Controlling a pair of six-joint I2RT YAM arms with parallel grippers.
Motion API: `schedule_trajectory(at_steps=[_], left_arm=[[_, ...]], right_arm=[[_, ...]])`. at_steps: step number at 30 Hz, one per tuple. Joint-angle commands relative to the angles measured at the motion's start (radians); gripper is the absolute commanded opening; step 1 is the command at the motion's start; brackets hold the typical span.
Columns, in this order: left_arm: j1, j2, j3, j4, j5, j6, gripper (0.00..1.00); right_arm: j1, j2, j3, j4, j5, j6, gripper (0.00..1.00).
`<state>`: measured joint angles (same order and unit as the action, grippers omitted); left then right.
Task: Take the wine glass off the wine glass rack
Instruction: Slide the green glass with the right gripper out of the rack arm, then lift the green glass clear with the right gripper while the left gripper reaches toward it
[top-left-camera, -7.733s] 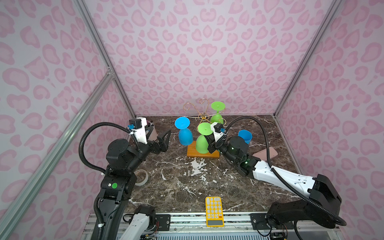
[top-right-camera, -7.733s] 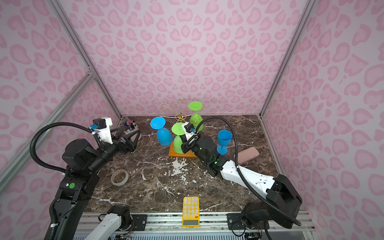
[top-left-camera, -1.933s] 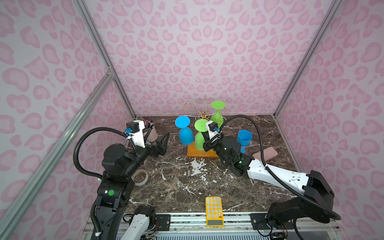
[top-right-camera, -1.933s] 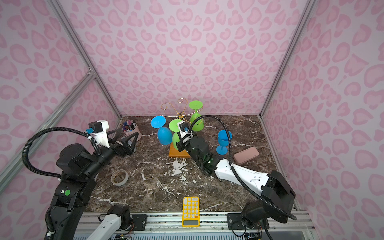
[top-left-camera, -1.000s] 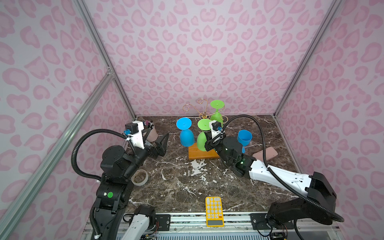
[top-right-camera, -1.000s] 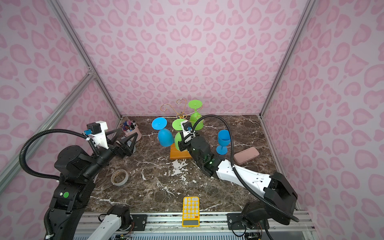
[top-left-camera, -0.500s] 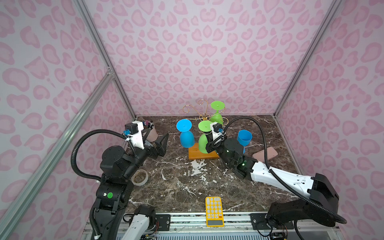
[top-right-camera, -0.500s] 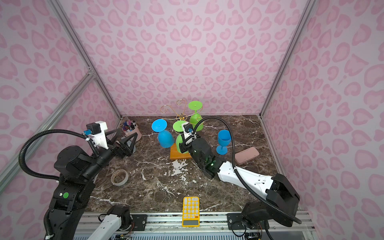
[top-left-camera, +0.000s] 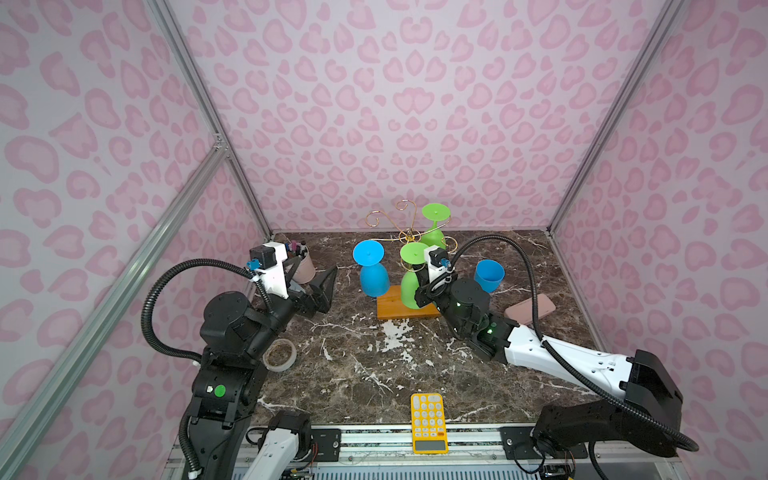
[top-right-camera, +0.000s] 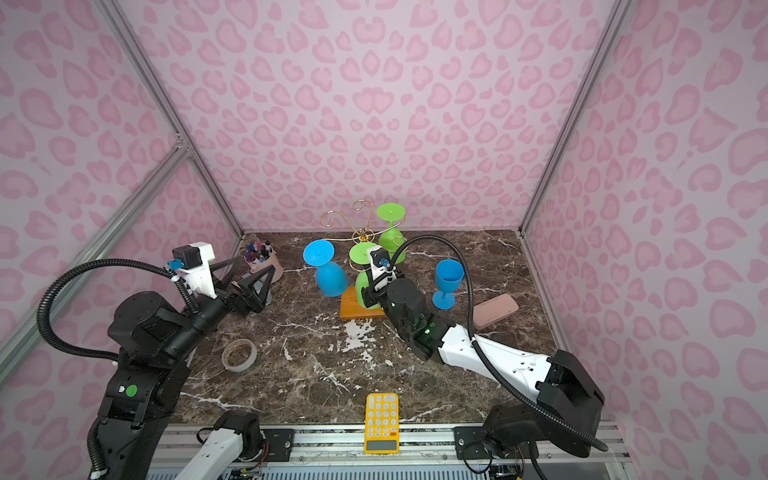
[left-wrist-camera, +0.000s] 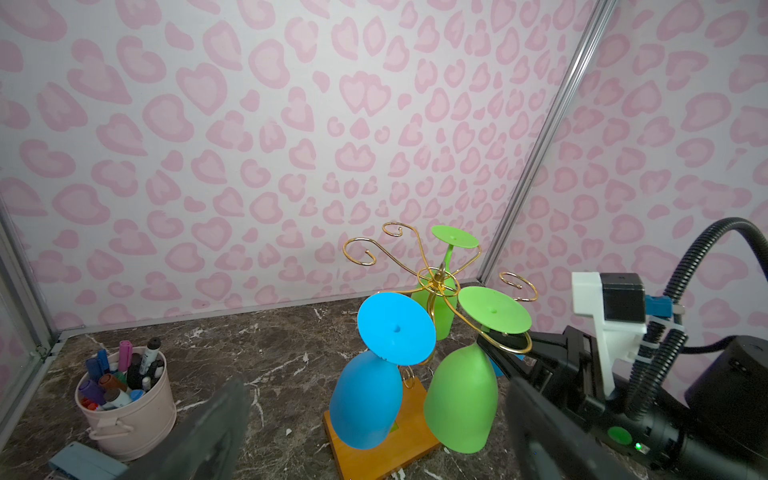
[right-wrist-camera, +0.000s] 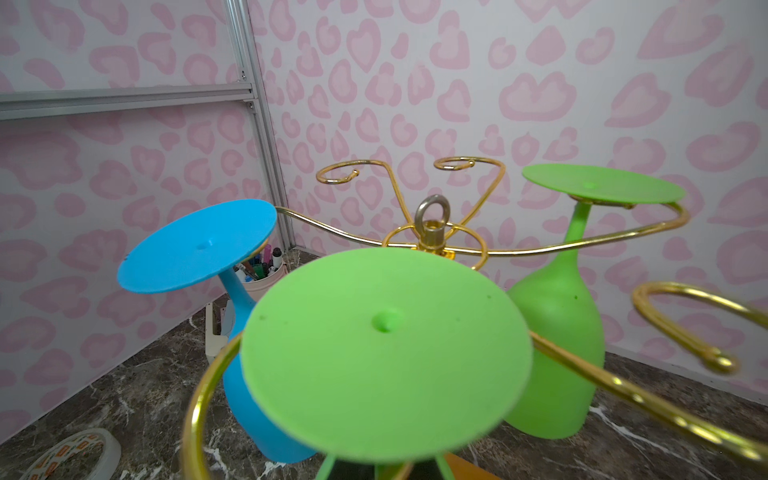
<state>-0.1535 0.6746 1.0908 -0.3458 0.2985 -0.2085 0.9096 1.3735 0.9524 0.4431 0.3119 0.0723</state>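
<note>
- Three glasses hang bowl-down on the rack (top-left-camera: 409, 233): a near green glass (top-left-camera: 409, 291), a blue glass (top-left-camera: 374, 280) and a far green glass (top-left-camera: 432, 239).
- I see the rack on its wooden base toward the back of the table (top-left-camera: 374, 374), about midway between the side walls.
- Right gripper (top-left-camera: 422, 291): jaws together, clamped on the stem of the near green glass, just under its foot.
- In the right wrist view that foot sits on a gold curl. The wire runs under its rim on both sides.
- I see the near green bowl tilted, hanging over the base.
- The blue bowl is also tilted, hanging over the base's left edge, just beside the near green bowl.
- Left gripper (top-left-camera: 318, 270): jaws wide apart, holding nothing, left of the blue glass and apart from it.
- A pen cup (top-left-camera: 305, 268) stands in the back left corner, close behind the left gripper.
- A second blue goblet (top-right-camera: 449, 278) stands upright right of the right gripper, near its wrist.
- A pink case (top-left-camera: 530, 309) lies farther right, near the right wall.
- Open marble runs from the base forward to a yellow calculator (top-left-camera: 428, 419), which overhangs the front edge.
- A tape roll (top-left-camera: 280, 353) lies at front left, beside the left arm.
</note>
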Motion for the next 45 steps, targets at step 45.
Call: schedule_trajectory(at_steps=[45], left_arm=[[0.0,0.335,0.263,0.219,0.698,-0.702,0.89]], right_arm=[[0.037,-0.475,-0.185,-0.203,-0.03,-0.261,0.0]])
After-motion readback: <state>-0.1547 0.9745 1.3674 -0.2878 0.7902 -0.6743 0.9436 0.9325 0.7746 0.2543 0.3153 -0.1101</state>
